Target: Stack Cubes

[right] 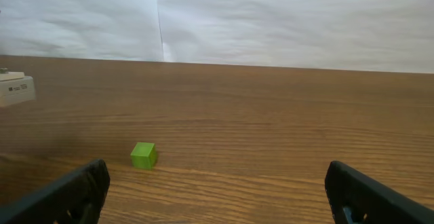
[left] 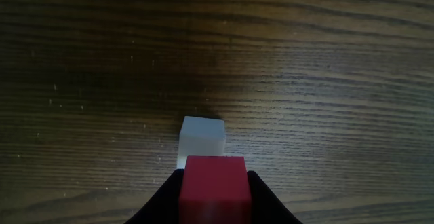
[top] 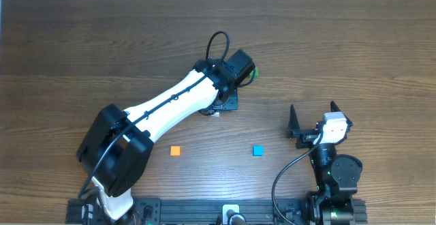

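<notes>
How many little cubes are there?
5: orange cube and blue cube near the arms' bases; green cube beyond the left arm; red cube in the left tool, white cube beside it. Others may be hidden.

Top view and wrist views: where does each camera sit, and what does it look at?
Top view: fixed above, looking down on the wooden table; the left arm and right arm show, plus an orange cube and a blue cube.
Left wrist view: on the left wrist, looking down past the left fingers, shut on a red cube near a white cube.
Right wrist view: on the right wrist, looking across the table at a green cube; the open right fingers show.
Shared: top and right wrist views both show the right fingers.
</notes>
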Robot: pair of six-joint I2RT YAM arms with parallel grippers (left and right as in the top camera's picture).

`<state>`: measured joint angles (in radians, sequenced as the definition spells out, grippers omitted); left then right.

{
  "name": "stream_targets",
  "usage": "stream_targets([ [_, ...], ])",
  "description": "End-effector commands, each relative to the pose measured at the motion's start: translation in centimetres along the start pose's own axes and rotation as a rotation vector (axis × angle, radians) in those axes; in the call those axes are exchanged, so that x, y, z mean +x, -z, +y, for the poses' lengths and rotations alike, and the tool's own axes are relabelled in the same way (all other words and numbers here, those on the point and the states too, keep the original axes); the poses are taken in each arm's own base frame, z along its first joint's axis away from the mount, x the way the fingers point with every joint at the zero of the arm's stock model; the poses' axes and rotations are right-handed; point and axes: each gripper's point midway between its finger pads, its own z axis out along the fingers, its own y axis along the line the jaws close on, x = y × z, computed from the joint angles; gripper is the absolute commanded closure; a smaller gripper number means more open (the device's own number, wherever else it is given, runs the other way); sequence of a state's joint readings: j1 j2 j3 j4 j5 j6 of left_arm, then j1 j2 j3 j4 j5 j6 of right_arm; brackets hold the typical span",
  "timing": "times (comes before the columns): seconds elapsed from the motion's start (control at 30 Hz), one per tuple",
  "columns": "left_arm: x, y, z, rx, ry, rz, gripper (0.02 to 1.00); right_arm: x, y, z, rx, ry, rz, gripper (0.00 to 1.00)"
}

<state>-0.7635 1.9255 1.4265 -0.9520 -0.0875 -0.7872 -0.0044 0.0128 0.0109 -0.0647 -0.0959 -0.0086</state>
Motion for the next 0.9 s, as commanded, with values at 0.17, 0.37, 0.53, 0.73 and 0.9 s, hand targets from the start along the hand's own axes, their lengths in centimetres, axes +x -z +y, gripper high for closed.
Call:
stream_targets([
  [0.17,-0.5,-0.4,0.5,-0.020,0.018,-0.019,0.980,0.1,0.0,0.0,-0.003,0.007,-0.001,0.007],
  [0.37,-0.2,-1.5,0.7,-0.039,0.015,0.001,0.980,0.1,0.0,0.0,-0.003,0.007,-0.001,0.009],
  [0.53,0.2,-2.2,1.2,-0.044,0.022,0.014,0.978,0.1,0.0,0.0,-0.003,0.007,-0.001,0.009],
  [0.73,0.2,-2.6,1.6,-0.045,0.030,0.020,0.978,0.1,0.0,0.0,-0.003,0.007,0.000,0.009],
  [0.9,0.1,-2.6,1.6,-0.044,0.032,0.019,0.978,0.1,0.0,0.0,-0.003,0.007,-0.001,0.009],
])
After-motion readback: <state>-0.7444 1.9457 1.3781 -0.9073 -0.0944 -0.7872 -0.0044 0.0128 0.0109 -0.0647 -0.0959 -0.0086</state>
